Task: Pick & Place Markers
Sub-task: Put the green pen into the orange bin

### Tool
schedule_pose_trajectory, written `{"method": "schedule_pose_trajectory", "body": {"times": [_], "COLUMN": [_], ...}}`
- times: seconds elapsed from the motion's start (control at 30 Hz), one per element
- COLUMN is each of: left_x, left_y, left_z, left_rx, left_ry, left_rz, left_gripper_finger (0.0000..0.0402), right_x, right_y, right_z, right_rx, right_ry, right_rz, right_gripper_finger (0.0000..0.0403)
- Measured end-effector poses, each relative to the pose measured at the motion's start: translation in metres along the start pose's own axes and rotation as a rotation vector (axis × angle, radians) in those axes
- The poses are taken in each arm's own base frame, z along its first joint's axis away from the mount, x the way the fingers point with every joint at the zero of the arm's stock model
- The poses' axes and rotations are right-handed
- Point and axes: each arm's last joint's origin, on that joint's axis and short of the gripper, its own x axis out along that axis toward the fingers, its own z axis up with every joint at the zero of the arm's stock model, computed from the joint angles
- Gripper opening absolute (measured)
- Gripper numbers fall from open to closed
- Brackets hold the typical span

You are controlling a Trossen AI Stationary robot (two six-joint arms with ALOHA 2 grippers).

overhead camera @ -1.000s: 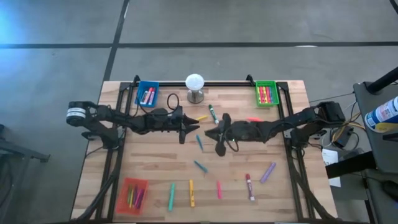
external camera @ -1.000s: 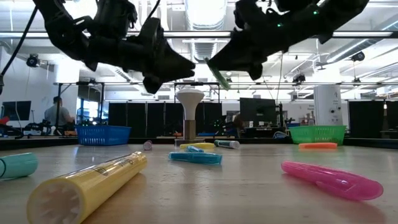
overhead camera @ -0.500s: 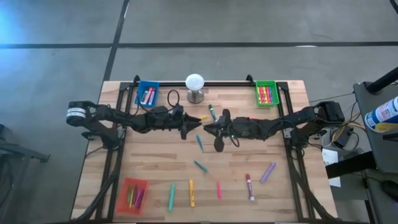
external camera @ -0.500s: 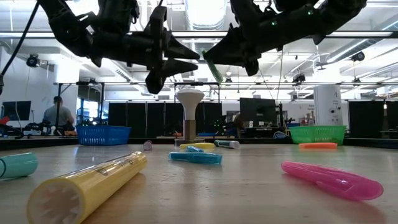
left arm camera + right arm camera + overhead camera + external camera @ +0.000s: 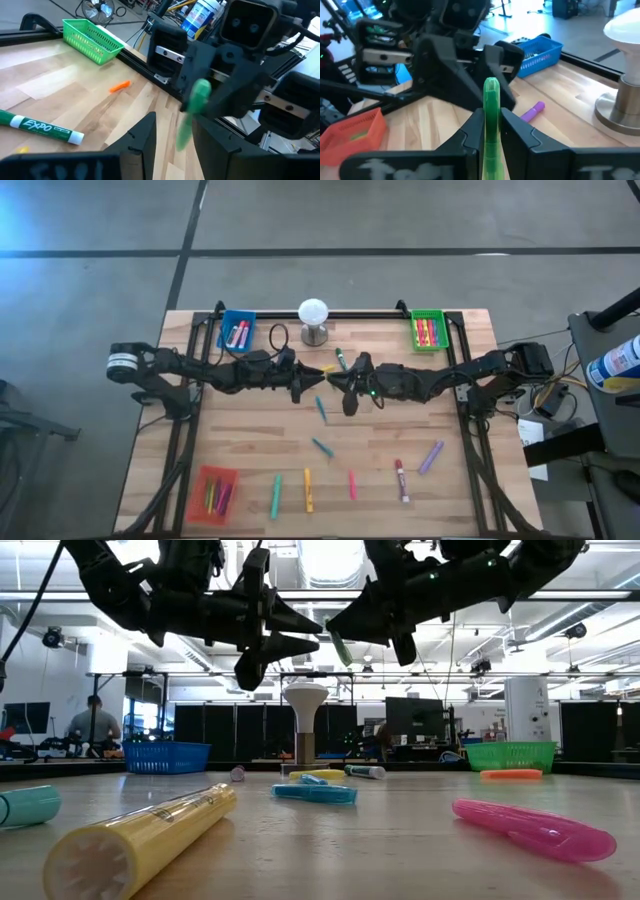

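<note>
Hard to make out from above: both grippers meet over the middle of the table, dark against dark, with the green marker (image 5: 341, 386) barely showing between them. Clearer in the right wrist view, where the right gripper (image 5: 490, 125) stays clamped on the green marker (image 5: 491, 120), its cap pointing forward toward the left gripper (image 5: 470, 65) just ahead. In the left wrist view, left gripper (image 5: 172, 137) partly open, fingers either side of the marker's free end, possibly not yet touching it; the near tip blurred. From table level, both grippers (image 5: 285, 635) (image 5: 345, 630) hang well above the wood, marker (image 5: 340, 645) tilted between them, arms cut off by the upper edge. Compared with a second ago, right gripper closer to the left one, gap between them nearly gone; left fingers open as before. Below the grippers on the table, other markers lie loose: a teal one (image 5: 321, 409), a yellow one (image 5: 308, 490), a pink one (image 5: 351, 484), a purple one (image 5: 430, 457). Beyond the grippers, a blue tray (image 5: 237, 332), a green tray (image 5: 428, 331), and the white ball on its stand (image 5: 314, 320).
</note>
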Motion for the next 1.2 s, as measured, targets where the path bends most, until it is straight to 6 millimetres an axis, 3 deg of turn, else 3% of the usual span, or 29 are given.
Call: {"method": "schedule_pose_trajectory", "body": {"times": [0.33,0.57,0.87,1.07,1.2], "left_x": [0.000,0.000,0.000,0.001,0.000], "left_y": [0.000,0.000,-0.002,-0.006,-0.007], "left_z": [-0.001,0.001,0.000,0.003,0.003], "left_rx": [-0.001,0.020,0.081,0.089,0.088], "left_ry": [0.002,-0.004,0.032,0.017,0.038], "left_rz": [0.002,0.007,-0.062,-0.105,-0.129], "left_gripper_finger": [0.0119,0.0119,0.0119,0.0119,0.0119], "right_x": [0.004,0.010,0.007,0.005,0.001], "right_y": [-0.002,-0.008,-0.010,-0.012,-0.010], "right_z": [-0.001,-0.017,-0.026,-0.028,-0.021], "right_rx": [0.008,0.025,-0.021,-0.024,0.005], "right_ry": [-0.024,-0.120,-0.124,-0.130,-0.229], "right_rz": [0.001,0.040,0.091,0.095,0.131], "right_gripper_finger": [0.0045,0.0045,0.0045,0.0045,0.0045]}}
